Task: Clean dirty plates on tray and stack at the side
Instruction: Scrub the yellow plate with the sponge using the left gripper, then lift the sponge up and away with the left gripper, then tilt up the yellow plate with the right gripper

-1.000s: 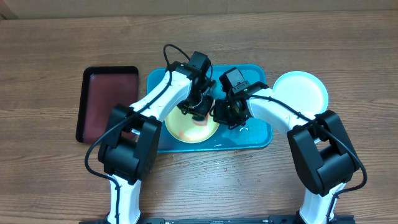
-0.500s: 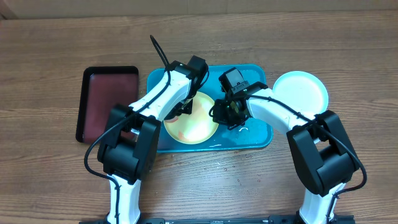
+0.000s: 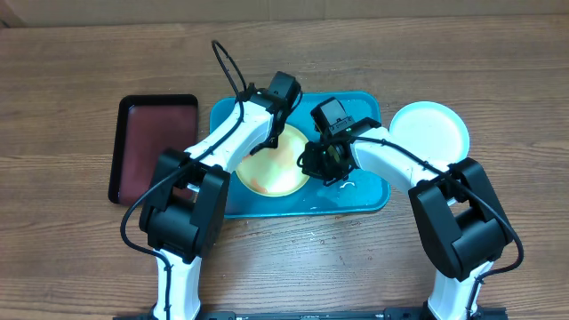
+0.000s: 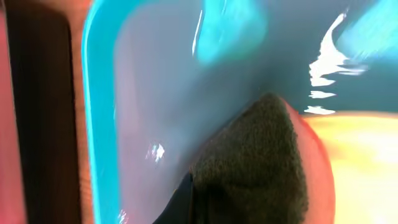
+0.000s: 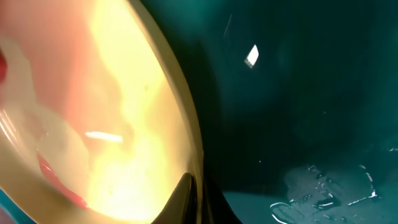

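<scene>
The yellow-green rimmed plate (image 3: 276, 171) lies on the bright cyan tray (image 3: 364, 191), with an orange-red smear near its front. My left gripper (image 3: 265, 145) is shut on a sponge with a dark green scouring face (image 4: 252, 158), at the plate's far-left rim. My right gripper (image 3: 314, 165) is shut on the plate's right rim (image 5: 186, 155). Red smears (image 5: 56, 177) show in the right wrist view. A pale cyan plate with a white edge (image 3: 430, 131) sits on the table right of the tray. Whether another plate lies under it I cannot tell.
A smaller black tray with a dark red inside (image 3: 153, 147) lies left of the cyan tray. Water drops (image 5: 326, 193) sit on the cyan tray floor right of the plate. The cyan tray rim (image 4: 99, 124) shows in the left wrist view.
My left gripper has moved the sponge from the plate's middle to its far-left rim. The plate has shifted slightly towards the back. My right gripper has held still on the rim.
</scene>
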Action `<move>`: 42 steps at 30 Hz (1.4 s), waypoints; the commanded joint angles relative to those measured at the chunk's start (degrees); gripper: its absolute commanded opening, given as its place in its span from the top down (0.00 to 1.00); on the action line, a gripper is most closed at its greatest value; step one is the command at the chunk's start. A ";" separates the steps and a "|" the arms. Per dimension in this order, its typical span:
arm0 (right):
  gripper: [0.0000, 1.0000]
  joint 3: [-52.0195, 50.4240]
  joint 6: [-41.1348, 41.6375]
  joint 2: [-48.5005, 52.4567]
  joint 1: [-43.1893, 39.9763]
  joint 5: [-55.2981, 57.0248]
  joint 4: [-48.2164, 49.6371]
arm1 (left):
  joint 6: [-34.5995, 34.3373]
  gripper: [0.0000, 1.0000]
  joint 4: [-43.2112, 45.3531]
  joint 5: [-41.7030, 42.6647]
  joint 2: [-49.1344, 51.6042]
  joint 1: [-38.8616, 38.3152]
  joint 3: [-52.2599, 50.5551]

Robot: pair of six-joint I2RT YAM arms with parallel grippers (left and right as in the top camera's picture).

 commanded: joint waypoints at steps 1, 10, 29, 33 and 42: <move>0.96 -1.44 -1.36 1.90 -0.22 2.60 -1.29 | -1.36 0.96 4.61 -6.08 0.09 0.63 0.26; 0.96 -1.44 -1.36 1.90 -0.22 2.60 -1.20 | -1.18 0.96 0.22 -5.73 -0.63 0.15 2.58; 0.96 -1.36 -2.86 1.88 -0.24 2.71 0.22 | 8.37 0.96 -24.74 27.69 -0.90 8.07 27.28; 0.96 -0.42 -3.65 0.87 -0.31 2.43 -2.86 | 8.85 0.96 -26.93 27.89 -0.90 9.51 27.26; 0.96 0.35 -4.02 -9.07 0.79 16.92 -9.81 | 9.44 0.96 -27.26 27.87 -0.87 9.86 27.26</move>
